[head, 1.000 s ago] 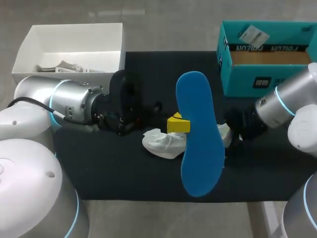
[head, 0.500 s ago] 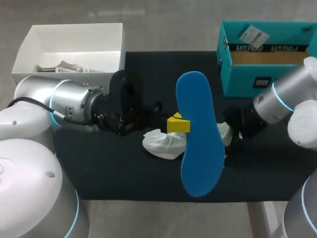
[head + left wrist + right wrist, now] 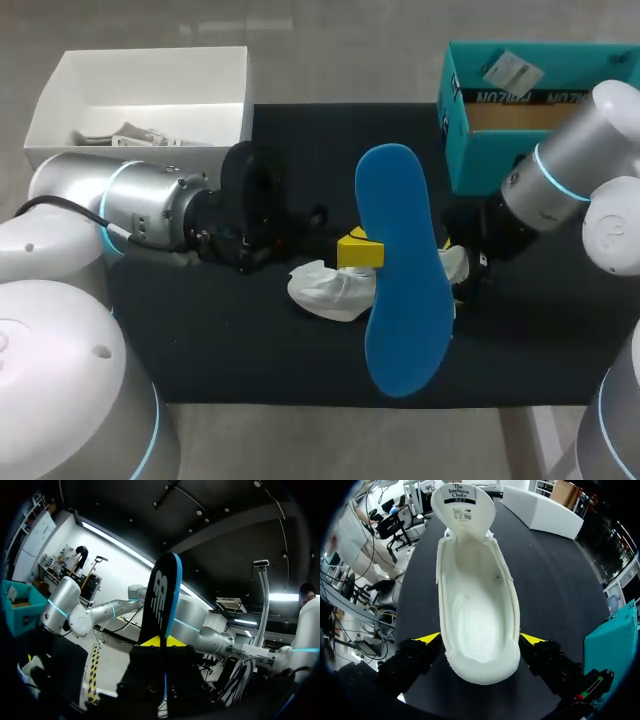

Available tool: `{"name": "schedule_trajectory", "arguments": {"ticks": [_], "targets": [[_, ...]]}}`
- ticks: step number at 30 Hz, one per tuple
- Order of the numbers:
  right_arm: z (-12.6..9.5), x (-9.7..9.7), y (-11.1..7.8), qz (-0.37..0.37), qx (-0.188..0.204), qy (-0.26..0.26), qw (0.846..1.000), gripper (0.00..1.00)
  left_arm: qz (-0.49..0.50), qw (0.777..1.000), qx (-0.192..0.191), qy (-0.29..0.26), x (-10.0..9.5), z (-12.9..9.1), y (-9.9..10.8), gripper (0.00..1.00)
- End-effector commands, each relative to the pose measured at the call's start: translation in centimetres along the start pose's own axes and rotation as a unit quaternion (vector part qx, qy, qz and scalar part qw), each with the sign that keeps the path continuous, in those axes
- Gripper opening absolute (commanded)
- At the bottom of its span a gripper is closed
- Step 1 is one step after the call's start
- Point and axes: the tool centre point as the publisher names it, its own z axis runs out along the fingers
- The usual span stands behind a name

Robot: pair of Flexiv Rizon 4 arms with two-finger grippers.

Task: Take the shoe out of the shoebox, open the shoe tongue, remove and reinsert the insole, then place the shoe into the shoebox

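Two arms: both are coming in over the bench [image 3: 340,70], one from each side.
Left gripper [image 3: 358,250]: it is squeezing the blue insole [image 3: 400,300] tight and holding it up in the air.
Insole: it is hanging just over the shoe [image 3: 330,290], and it is hiding the shoe's middle in the head view. In the left wrist view it is sticking up from between the fingers, thin side on.
Shoe: it is lying on the black mat [image 3: 250,340], out of the shoebox, with its open side facing up. Its white inside is showing in the right wrist view.
Tongue [image 3: 463,502]: it is bending back, away from the opening.
Right gripper [image 3: 480,637]: it is spreading wide around the heel, and one yellow tip is sitting on each side, but it is not holding the shoe.
Shoebox [image 3: 540,150]: the blue-green box is sitting at the far right corner of the mat, close to the right arm and apart from the shoe.
White box [image 3: 140,70]: it is sitting at the far left corner with some crumpled paper [image 3: 125,133] lying inside.
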Motion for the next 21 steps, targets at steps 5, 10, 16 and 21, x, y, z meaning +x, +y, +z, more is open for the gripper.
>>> {"name": "schedule_trajectory", "arguments": {"ticks": [5, 10, 16, 21], "targets": [[-2.2, 0.8, 1.3, 0.009, 0.073, -0.003, 0.997, 1.00, 0.000, 1.000, 0.001, -0.001, 0.1, 0.0, 0.1, 0.00], [-3.5, 1.3, 2.0, 0.023, 0.126, -0.007, 0.992, 1.00, 0.000, 1.000, 0.001, -0.001, 0.1, 0.0, 0.1, 0.00], [-4.6, 1.5, 2.8, 0.030, 0.154, -0.008, 0.988, 1.00, 0.000, 1.000, 0.001, -0.001, 0.1, 0.0, 0.1, 0.00], [-5.8, 1.8, 3.1, 0.032, 0.162, -0.018, 0.986, 1.00, 0.000, 1.000, 0.001, -0.001, 0.1, 0.0, 0.1, 0.00]]}}
